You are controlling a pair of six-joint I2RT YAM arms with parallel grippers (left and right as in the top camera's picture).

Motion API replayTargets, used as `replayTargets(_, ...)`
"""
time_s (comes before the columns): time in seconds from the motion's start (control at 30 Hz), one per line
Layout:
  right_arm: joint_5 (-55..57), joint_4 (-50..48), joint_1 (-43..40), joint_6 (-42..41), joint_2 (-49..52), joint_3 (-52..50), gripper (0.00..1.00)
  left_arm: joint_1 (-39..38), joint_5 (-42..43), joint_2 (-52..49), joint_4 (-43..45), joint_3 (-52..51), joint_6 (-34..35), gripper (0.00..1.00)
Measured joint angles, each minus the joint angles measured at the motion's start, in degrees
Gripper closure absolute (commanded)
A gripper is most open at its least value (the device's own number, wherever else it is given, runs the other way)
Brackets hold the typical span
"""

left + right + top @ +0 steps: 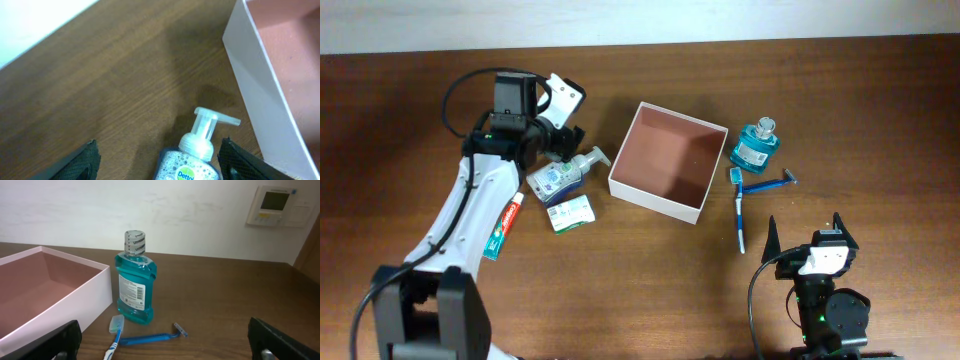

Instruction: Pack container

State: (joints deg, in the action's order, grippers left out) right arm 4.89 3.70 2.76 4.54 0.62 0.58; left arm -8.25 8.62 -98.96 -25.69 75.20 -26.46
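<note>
We are holding our left hand [157,157] over the soap bottle [192,160], which is resting on the tabletop [880,110] just left of the container [655,203]. Its fingers are standing wide apart on either side of the pump, gripping nothing. The container is sitting mid-tabletop, open and empty. Our right hand [806,240] is waiting at the near edge, spread wide and empty too. We are reading this as the first pick. The next move is calling for lowering, closing on the bottle's body, and lifting it over the white wall.

container [665,155] | white walls, reddish-brown inside | open-topped, skewed | seemingly flat on table [650,290]
</note>
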Motion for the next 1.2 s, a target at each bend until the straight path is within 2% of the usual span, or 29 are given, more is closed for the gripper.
replayTargets(0.03,0.00,0.00,0.00,0.00,0.00,0.00,0.01,-0.13,0.00,-0.61,-0.31,0.00,-0.74,0.23)
replayTargets(0.13,0.00,0.00,0.00,-0.04,0.00,0.00,0.01,-1.18,-0.31,-1.57,-1.51,0.00,-3.04,0.34)
replayTargets(0.2,0.00,0.00,0.00,0.00,0.00,0.00,0.02,-2.14,-0.61,-1.57,-2.32,0.02,-3.87,0.50)
replayTargets(0.23,0.00,0.00,0.00,-0.02,0.00,0.00,0.01,-2.89,-0.70,-1.57,-2.86,0.02,-4.68,0.52)
replayTargets(0.7,0.00,0.00,0.00,0.00,0.00,0.00,0.02,-6.47,-3.08,-4.13,-3.19,0.02,-6.97,0.52)
replayTargets(0.73,0.00,0.00,0.00,-0.04,0.00,0.00,0.01,-6.47,-3.10,-5.20,-2.62,0.02,-6.99,0.51)
replayTargets(0.8,-0.02,0.00,0.00,-0.04,0.00,0.00,0.01,-6.47,-3.30,-7.26,-1.66,0.02,-7.13,0.38)
replayTargets(0.83,0.00,0.00,0.00,0.02,0.00,0.00,0.01,-6.47,-3.39,-8.22,-1.31,0.02,-7.23,0.37)
replayTargets(1.2,-0.02,0.00,0.00,-0.04,0.00,0.00,0.01,-6.47,-3.72,-10.27,1.33,0.02,-7.19,0.37)
